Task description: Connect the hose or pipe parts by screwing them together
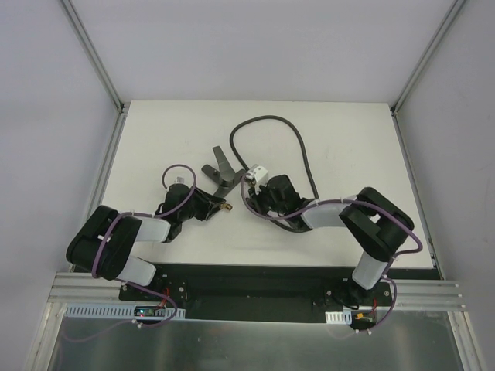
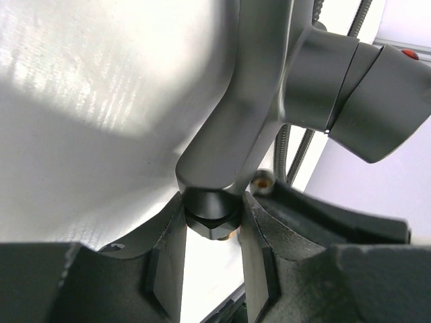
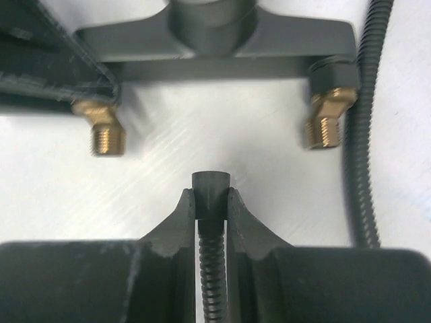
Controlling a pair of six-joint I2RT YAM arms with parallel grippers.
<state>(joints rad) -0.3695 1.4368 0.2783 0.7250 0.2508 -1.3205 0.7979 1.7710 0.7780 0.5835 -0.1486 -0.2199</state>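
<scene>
The left pincer is pressed onto one end of the small dark-grey forked metal fitting. In the left wrist view its fingers clamp the dark hexagonal collar at that end, with a sliver of brass showing just under it. The right pincer pinches one end of the long thin dark-grey ribbed flexible hose. In the right wrist view the hose's smooth dark end sleeve pokes out a little past the closed fingertips, and the ribbed length runs back between them.

The fitting sits near the middle of the white table, between the two pincers, its forked body reaching toward the far side from the left pincer. Seen from the right wrist, it has two brass threaded tips. One tip is beside the left pincer's dark finger, and the other tip is just beside a run of the hose. The held hose end points at the gap between the two tips and touches neither.

From the right pincer the hose runs back under the right arm, curves to the far side, sweeps left in a wide loop, and comes back toward the near side beside the fitting.
</scene>
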